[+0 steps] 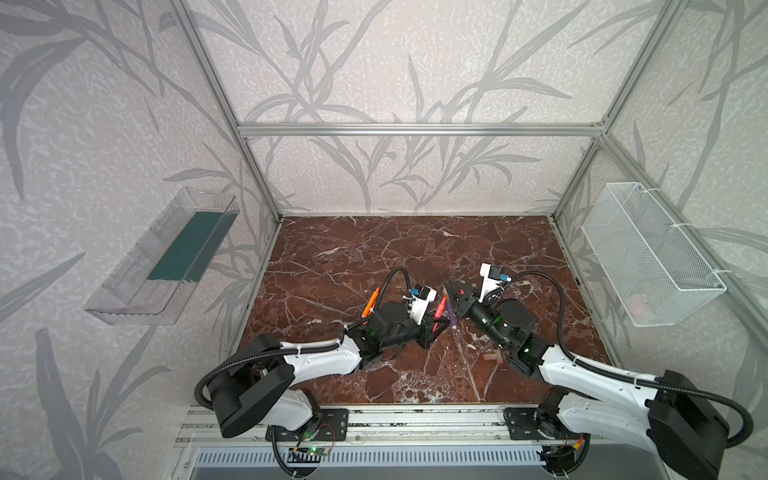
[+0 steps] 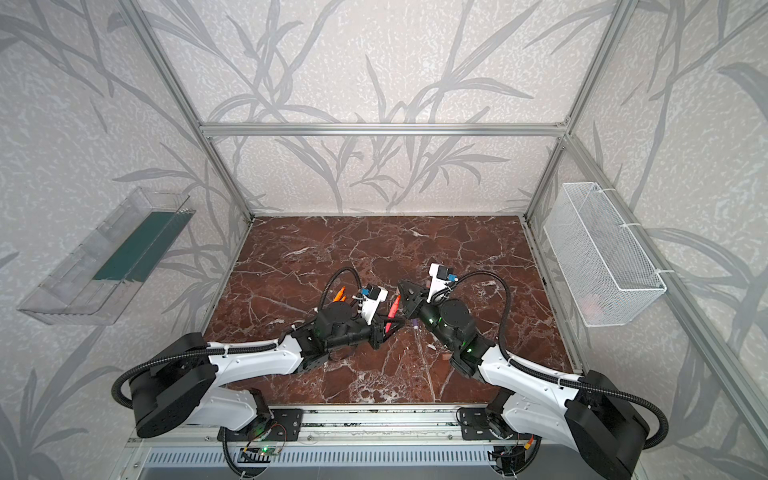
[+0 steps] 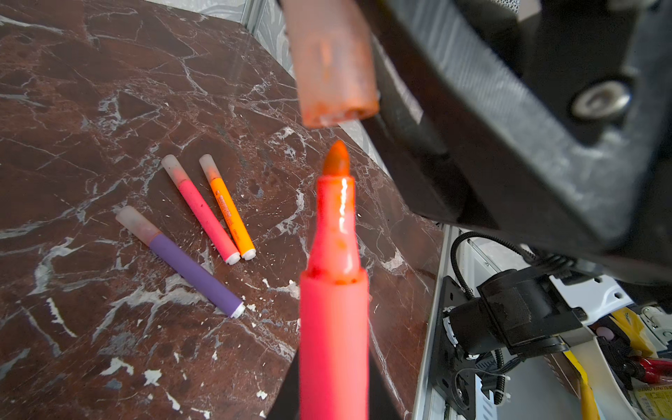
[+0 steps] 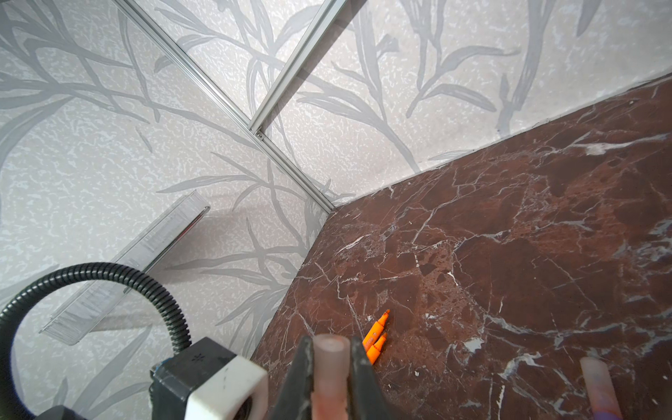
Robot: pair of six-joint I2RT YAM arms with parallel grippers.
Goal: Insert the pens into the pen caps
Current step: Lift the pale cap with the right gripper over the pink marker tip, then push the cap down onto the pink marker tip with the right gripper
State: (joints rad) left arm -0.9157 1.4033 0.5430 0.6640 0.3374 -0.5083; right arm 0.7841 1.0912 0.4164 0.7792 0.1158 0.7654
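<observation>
My left gripper [image 3: 334, 407] is shut on a pink-red pen [image 3: 332, 291], also seen in a top view [image 1: 440, 309]. Its bare orange-red tip points at the open mouth of a translucent pen cap [image 3: 332, 69], a short gap away. My right gripper [image 4: 331, 367] is shut on that cap [image 4: 331, 351]. The two grippers [image 1: 432, 330] [image 1: 451, 291] meet at mid-table. Capped purple [image 3: 194, 267], pink [image 3: 203, 212] and orange [image 3: 229, 214] pens lie on the marble. Two uncapped orange pens [image 4: 378, 334] lie left of the left wrist [image 1: 371, 305].
A loose pen cap [image 1: 494, 357] lies on the marble by the right forearm. A clear plastic tray [image 1: 166, 257] hangs on the left wall and a white mesh basket [image 1: 652, 253] on the right wall. Metal frame posts stand at the table's corners.
</observation>
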